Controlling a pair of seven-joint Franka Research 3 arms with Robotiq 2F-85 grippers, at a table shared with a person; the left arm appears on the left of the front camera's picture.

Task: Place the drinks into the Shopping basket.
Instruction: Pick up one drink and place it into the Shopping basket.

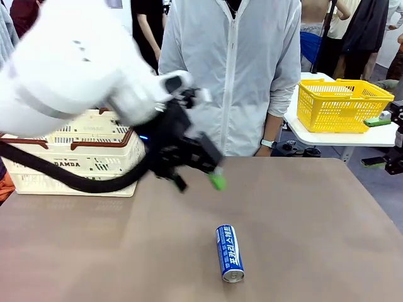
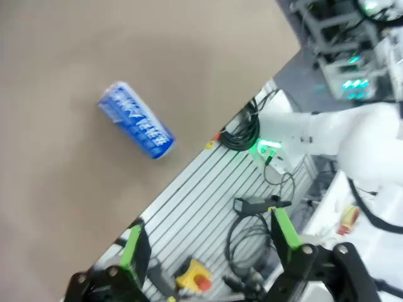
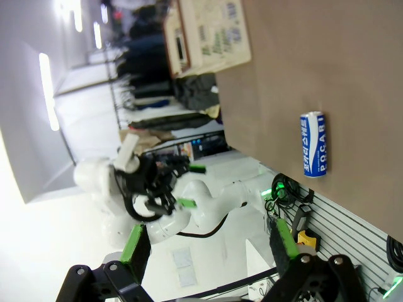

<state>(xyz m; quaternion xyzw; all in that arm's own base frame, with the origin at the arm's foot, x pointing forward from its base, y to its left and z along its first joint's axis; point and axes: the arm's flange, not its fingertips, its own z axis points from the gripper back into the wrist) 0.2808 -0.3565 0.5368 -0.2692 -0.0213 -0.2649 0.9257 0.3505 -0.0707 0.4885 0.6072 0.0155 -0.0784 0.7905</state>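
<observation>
One blue drink can (image 1: 230,253) with white lettering lies on its side on the brown table, near the front edge. It also shows in the left wrist view (image 2: 135,119) and the right wrist view (image 3: 313,143). My left gripper (image 1: 199,182) hangs open and empty above the table's middle, up and left of the can. Its green-padded fingers (image 2: 133,245) stand apart. The cream Shopping basket (image 1: 75,157) with its brown rim stands at the table's far left, behind my left arm. At the right edge, off the table, my right gripper (image 1: 376,141) is open and empty, its fingers (image 3: 281,236) spread wide.
A person in a light grey jacket (image 1: 239,75) stands at the far side. A yellow mesh basket (image 1: 343,104) sits on a white side table at the back right. Below the near table edge lies a grey slotted base with cables (image 2: 245,220).
</observation>
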